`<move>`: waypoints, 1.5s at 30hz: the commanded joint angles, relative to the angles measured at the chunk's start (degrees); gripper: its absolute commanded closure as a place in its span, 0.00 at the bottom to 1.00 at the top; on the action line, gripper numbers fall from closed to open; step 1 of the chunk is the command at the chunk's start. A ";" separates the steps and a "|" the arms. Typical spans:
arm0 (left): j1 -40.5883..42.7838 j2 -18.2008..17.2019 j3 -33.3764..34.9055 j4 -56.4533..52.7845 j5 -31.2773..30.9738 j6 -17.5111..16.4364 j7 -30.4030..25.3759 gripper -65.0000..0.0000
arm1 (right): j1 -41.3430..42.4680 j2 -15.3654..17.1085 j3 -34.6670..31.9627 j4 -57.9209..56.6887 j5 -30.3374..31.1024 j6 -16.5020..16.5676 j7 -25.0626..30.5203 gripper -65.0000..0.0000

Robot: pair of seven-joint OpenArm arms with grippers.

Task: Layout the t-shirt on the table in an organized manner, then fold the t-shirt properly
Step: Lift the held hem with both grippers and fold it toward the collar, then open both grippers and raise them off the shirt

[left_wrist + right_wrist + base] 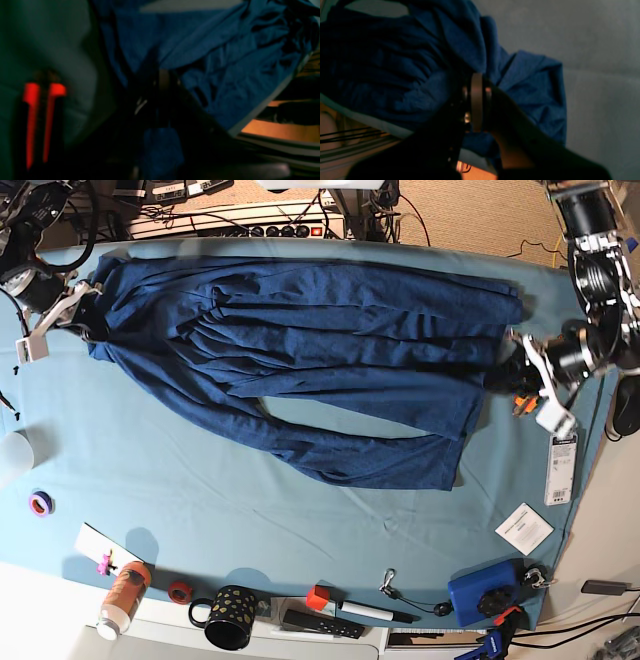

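Both jaws clamped on t-shirt [300, 370], stretched across table [250, 510], labels unreadable

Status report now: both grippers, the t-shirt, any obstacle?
Left gripper and right gripper shut on t-shirt ends. T-shirt stretched across table, wrinkled, unfolded. Nothing on it.

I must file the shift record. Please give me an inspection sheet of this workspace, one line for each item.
Surface: table under teal cloth, white rim in view.
Job's things: t-shirt stretched between both arms along the far side, wrinkled, not folded.
Clutter: near edge holds dotted mug, bottle, tape rolls, marker, blue box, paper cards.
Grippers: left gripper and right gripper, jaws shut on the t-shirt's ends.
Cables: bundle and power strip behind the table.
Surroundings: beige floor.
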State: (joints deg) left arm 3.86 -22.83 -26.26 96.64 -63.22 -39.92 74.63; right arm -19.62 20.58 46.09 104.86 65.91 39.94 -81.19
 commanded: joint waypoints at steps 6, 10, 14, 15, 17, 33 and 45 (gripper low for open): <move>1.38 -0.83 -0.28 0.92 -0.11 -0.08 -0.96 1.00 | 0.24 1.01 0.48 0.90 1.09 0.06 1.19 1.00; 1.33 -0.85 -0.28 0.92 4.31 -0.08 -2.54 1.00 | 0.28 1.03 0.48 0.90 -3.52 0.06 1.19 1.00; 1.33 -0.83 -0.28 0.92 7.15 1.16 -4.11 1.00 | 0.26 1.03 0.48 0.90 -8.13 0.06 1.19 1.00; 1.36 -0.83 -0.28 0.92 7.15 1.11 -4.07 1.00 | 0.26 1.03 0.48 0.90 -8.13 0.06 1.19 1.00; 1.36 -0.83 -0.28 0.92 7.15 1.14 -3.93 1.00 | 0.26 1.01 0.48 0.90 -8.11 0.06 1.19 1.00; 1.36 -0.83 -0.28 0.92 9.03 3.08 -3.13 0.46 | 0.44 1.18 0.48 0.90 -8.11 0.06 3.30 0.51; 0.70 -2.21 -14.16 1.05 -4.66 -0.08 -3.04 0.47 | 10.23 4.50 0.52 0.90 -7.80 0.06 8.81 0.51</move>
State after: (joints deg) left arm 5.13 -23.94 -40.40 96.75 -66.30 -39.72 72.62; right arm -9.82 23.62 46.13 104.90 57.01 39.94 -73.67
